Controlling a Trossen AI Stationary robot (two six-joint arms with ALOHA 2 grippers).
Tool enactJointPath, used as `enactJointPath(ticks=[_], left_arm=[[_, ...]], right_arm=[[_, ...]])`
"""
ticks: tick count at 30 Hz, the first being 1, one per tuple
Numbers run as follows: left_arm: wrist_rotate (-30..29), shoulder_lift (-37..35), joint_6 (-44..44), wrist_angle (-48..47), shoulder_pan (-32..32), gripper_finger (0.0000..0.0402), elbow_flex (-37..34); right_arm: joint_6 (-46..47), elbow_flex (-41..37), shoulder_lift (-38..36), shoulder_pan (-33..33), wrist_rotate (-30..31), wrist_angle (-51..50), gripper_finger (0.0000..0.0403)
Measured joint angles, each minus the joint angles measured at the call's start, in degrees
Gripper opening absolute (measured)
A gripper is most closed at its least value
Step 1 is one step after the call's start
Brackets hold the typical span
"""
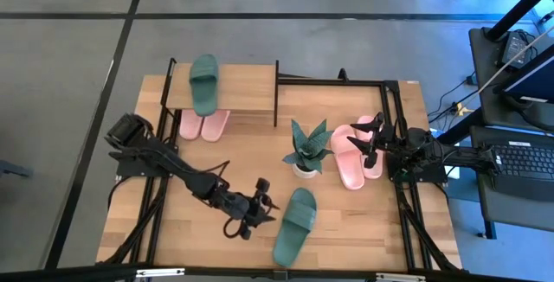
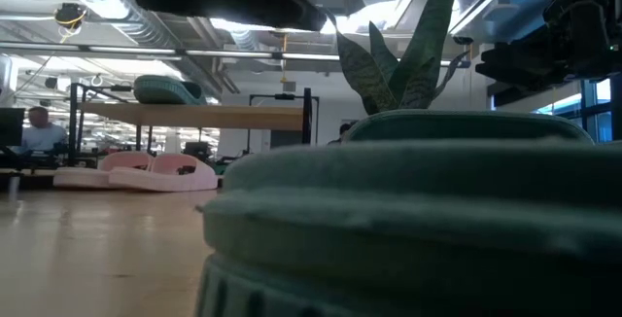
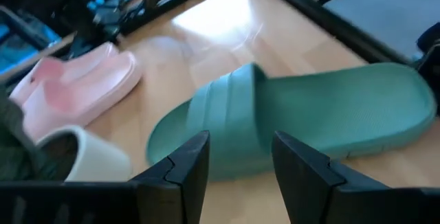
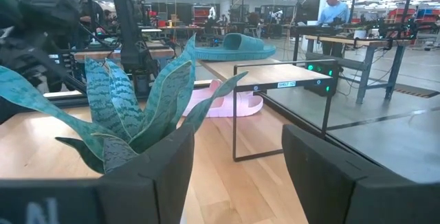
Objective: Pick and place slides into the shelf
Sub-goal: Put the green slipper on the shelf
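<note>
- My left gripper (image 1: 257, 206), fingers spread and empty, lines up beside the green slide (image 1: 295, 226) at the table's near edge, ready to grasp.
- My right gripper (image 1: 374, 135) waits partly open over the pink pair (image 1: 354, 154).
- Beyond, the shelf (image 1: 242, 87) holds one green slide (image 1: 204, 83) on top, pink ones (image 1: 203, 124) below.

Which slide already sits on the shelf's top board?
The dark green slide lying on the shelf; its twin is on the table by the left gripper.

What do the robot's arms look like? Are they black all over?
Yes, both are black with chunky joints. The left arm and right arm each end in a tool with two flat, dark, squared fingers. Thin black cables loop around the left tool and right tool.
</note>
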Motion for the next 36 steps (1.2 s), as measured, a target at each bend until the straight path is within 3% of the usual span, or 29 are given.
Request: enactJointPath(ticks=[11, 26, 36], left_arm=[[-2.26, 8.57, -2.31, 2.54, -0.35, 0.015, 4.81], [-3.58, 15.39, -2.92, -6.95, -0.35, 0.015, 14.7], [-9.5, 16.97, -3.85, -13.93, -0.2, 0.015, 17.55]], right_arm=[[0.0, 0.0, 0.0, 0.01, 0.0, 0.0, 0.0221], [-0.01, 0.0, 0.0, 0.01, 0.0, -0.02, 0.0221], [1.33, 0.0, 0.06, 0.01, -0.04, -0.04, 0.0221]])
